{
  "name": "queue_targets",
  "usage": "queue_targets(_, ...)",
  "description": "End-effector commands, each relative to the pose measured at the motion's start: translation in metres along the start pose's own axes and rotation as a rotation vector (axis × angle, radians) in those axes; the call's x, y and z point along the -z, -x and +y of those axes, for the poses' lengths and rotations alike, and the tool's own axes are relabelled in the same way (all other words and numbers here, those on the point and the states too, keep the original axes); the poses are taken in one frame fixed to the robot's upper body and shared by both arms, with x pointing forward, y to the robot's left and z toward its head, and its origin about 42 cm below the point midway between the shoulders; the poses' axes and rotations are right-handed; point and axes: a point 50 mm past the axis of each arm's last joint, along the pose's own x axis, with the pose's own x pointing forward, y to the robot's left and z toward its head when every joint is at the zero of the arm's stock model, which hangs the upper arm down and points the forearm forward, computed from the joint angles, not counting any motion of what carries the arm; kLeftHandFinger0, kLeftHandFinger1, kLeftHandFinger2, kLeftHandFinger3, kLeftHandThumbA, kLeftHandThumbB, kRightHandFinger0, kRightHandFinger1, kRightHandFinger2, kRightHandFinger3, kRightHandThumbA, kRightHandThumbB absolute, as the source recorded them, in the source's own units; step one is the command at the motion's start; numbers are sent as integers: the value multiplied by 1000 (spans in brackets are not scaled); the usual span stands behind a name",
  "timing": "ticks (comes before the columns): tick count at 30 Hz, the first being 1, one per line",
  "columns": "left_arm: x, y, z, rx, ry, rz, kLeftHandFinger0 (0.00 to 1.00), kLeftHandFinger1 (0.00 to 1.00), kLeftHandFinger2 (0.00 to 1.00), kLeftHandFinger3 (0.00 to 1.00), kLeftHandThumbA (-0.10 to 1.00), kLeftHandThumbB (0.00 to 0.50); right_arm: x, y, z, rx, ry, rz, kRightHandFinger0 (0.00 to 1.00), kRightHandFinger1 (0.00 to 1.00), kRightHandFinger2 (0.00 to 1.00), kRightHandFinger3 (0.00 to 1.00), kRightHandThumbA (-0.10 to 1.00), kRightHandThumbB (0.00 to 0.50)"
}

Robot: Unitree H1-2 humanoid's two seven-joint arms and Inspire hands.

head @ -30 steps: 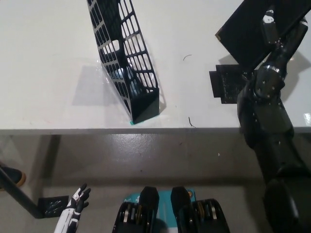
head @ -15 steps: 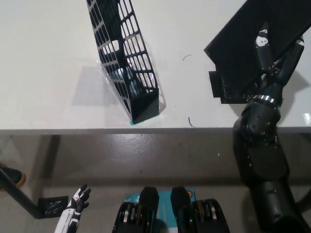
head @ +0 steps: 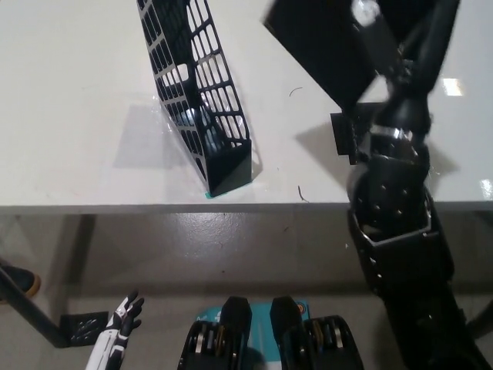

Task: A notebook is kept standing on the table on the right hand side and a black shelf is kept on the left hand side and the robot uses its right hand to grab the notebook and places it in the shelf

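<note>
- The right hand (head: 397,58) is above the right part of the table (head: 69,92), at the top right of the head view, and its black arm comes up from the bottom right.
- Its fingers (head: 372,35) are closed around the notebook (head: 323,46); one finger lies across the front of the cover and another one (head: 435,31) reaches up at the right side.
- The notebook is black and it is held in the air, tilted, with one corner pointing to the left; its top part is cut by the upper edge of the picture.
- Under the notebook a dark shadow falls on the table, so the notebook does not touch the surface.
- Just below the notebook a flat black plate (head: 347,137) lies on the table, partly hidden behind the wrist.
- The shelf (head: 196,92) is a black rack with grid walls; it stands on the table left of the notebook, and its closed short end is near the front edge of the table.
- The notebook is well apart from the shelf, to the right of it, and it is not inside it.
- The shelf looks empty, as far as the grid walls allow to see.
- The left hand (head: 119,324) is white and it rests low at the bottom left, below the table edge, above the floor.
- Its fingers are a little apart and they hold nothing.
- A dark shoe (head: 17,279) of a person is visible at the left edge, on the floor.
</note>
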Motion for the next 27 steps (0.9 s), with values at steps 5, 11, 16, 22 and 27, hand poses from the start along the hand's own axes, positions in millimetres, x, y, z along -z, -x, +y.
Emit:
queue_targets(5, -12, -6, 6, 22, -26, -76, 1000, 1000, 1000, 1000, 1000, 104, -82, -43, 57, -144, -34, -262, 0, 125, 670, 811, -100, 108)
queue_targets(11, -13, -6, 4, 27, -29, -74, 1000, 1000, 1000, 1000, 1000, 129, -60, -42, 66, -133, 56, -189, 0, 141, 695, 785, -100, 150)
queue_targets(16, -11, -5, 4, 29, -24, -72, 1000, 1000, 1000, 1000, 1000, 102, -20, -45, 75, -139, 106, -85, 0, 213, 743, 844, -100, 123)
queue_targets(22, -10, -1, 4, 47, -9, -61, 1000, 1000, 1000, 1000, 1000, 126, 16, -47, 81, -126, 176, 3, 0, 174, 658, 815, -100, 99)
queue_targets(27, -9, 1, 4, 48, -15, -64, 1000, 1000, 1000, 1000, 1000, 145, 36, -50, 84, -110, 195, 31, 0, 151, 634, 785, -100, 93)
